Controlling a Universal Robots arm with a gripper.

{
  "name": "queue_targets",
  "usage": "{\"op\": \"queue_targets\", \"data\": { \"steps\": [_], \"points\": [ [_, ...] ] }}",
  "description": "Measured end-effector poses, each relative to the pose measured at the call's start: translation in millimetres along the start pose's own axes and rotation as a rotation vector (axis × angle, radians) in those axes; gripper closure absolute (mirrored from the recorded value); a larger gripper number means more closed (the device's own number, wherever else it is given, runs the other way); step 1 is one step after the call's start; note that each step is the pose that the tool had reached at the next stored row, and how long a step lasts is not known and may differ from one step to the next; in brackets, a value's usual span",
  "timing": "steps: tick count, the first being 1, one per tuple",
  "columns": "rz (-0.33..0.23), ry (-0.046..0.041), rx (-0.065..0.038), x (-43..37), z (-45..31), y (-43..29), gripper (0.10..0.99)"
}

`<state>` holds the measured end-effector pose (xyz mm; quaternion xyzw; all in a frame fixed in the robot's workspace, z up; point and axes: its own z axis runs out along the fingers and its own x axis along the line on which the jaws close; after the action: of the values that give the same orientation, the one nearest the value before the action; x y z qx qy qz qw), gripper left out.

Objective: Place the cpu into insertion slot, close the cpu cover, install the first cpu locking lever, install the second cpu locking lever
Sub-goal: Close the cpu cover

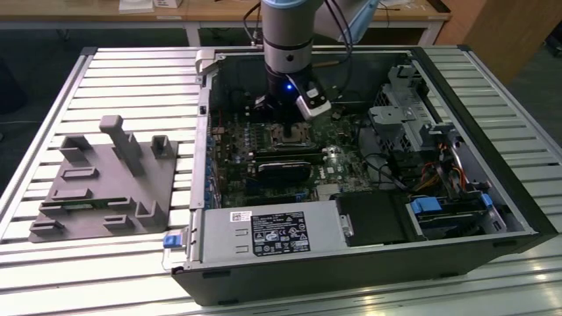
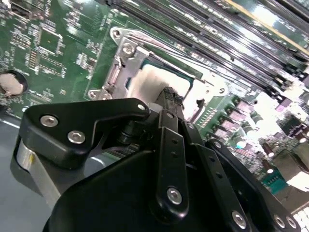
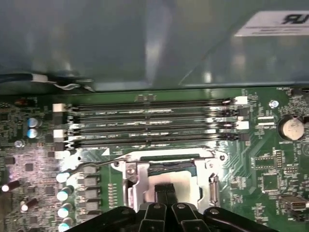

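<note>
My gripper (image 1: pixel 293 124) hangs inside the open computer case, directly over the insertion slot (image 1: pixel 294 134) on the green board. In both wrist views the black fingers (image 3: pixel 166 192) are pressed together with nothing between them, their tips down at the pale silver face of the cpu (image 3: pixel 187 182) (image 2: pixel 145 82). The cpu lies in the slot. The silver cpu cover (image 3: pixel 131 180) (image 2: pixel 126 52) lies flat around it as a frame. A thin metal lever rod (image 3: pixel 94 164) runs out from one side of the socket.
Long black memory slots (image 3: pixel 149 124) run beside the socket, with a coin battery (image 3: pixel 291 128) further along the board. A black graphics card (image 1: pixel 283 168) and the power supply (image 1: pixel 272 234) lie nearer the case front. A grey fixture block (image 1: pixel 105 178) stands on the table at the exterior view's left.
</note>
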<state>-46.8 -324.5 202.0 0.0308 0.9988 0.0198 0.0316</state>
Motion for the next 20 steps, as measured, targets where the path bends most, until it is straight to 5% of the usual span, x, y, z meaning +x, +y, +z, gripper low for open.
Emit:
{"op": "queue_targets", "data": {
  "steps": [11,20],
  "points": [
    [0.0,0.0001,0.0,-12.1,3.7,0.8,0.98],
    [0.0,-0.0002,-0.001,-12.8,0.5,1.1,0.98]
  ]
}}
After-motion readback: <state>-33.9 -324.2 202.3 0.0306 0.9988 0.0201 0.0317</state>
